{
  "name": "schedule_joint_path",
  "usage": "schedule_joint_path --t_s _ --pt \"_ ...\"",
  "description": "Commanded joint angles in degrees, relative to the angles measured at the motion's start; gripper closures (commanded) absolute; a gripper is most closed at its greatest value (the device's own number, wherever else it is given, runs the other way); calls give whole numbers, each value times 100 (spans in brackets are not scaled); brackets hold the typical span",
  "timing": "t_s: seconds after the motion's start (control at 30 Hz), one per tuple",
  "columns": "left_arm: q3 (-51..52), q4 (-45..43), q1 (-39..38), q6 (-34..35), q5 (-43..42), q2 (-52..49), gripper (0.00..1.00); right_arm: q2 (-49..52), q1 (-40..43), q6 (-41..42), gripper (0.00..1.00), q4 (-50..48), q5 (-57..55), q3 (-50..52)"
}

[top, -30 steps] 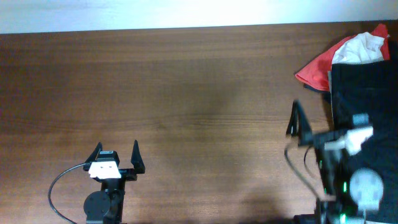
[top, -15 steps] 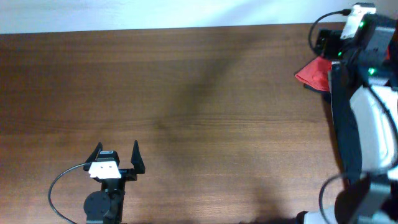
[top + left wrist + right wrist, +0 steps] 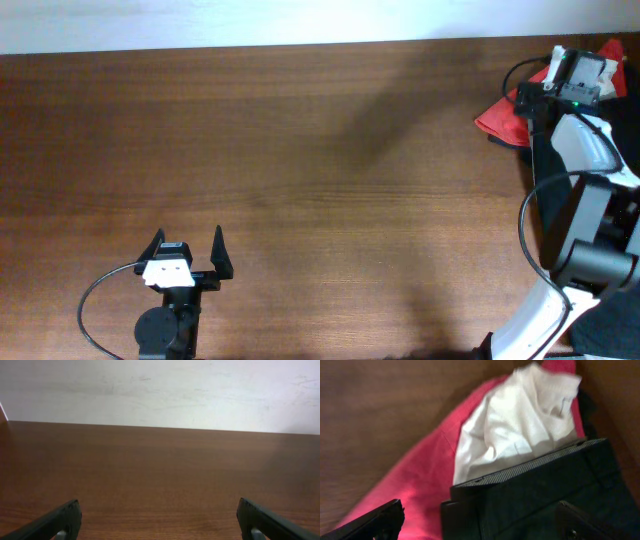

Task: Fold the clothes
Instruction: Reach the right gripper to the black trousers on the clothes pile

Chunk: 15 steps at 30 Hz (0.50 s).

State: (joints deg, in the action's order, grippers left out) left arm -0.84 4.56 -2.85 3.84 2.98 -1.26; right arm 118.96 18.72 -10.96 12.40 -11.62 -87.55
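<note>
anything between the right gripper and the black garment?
Nothing visible. The right gripper hangs open directly over the black garment; the white cloth and red cloth lie past its edge, not over it.

The bench (image 3: 300,180) is dark reddish-brown wood with fine straight grain. At its far right corner are a bright red cloth (image 3: 420,485), a plain white cloth (image 3: 515,430) and black trousers (image 3: 545,505), whose waistband lining (image 3: 530,467) is pale grey with fine dark stripes (almost a herringbone). The left pincer (image 3: 188,240) is black, with a white block (image 3: 165,268) behind it.
</note>
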Motion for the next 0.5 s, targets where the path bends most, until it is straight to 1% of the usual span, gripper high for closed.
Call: schedule_joint_path --t_s 0.0,0.07,0.17,0.37,0.47 --pt "31 2 -15 -111 -61 42 1 282 4 -125 1 -70 -385 -96" --pt "31 2 -15 -111 -61 42 1 402 4 -125 0 -52 -374 -96" --pt "31 2 -15 -111 -61 42 1 455 4 -120 10 17 -367 -96" --pt "31 2 -15 -111 -61 42 1 514 4 -120 13 168 -365 -96" --pt "31 2 -15 -111 -61 42 1 595 4 -101 12 219 -365 -94"
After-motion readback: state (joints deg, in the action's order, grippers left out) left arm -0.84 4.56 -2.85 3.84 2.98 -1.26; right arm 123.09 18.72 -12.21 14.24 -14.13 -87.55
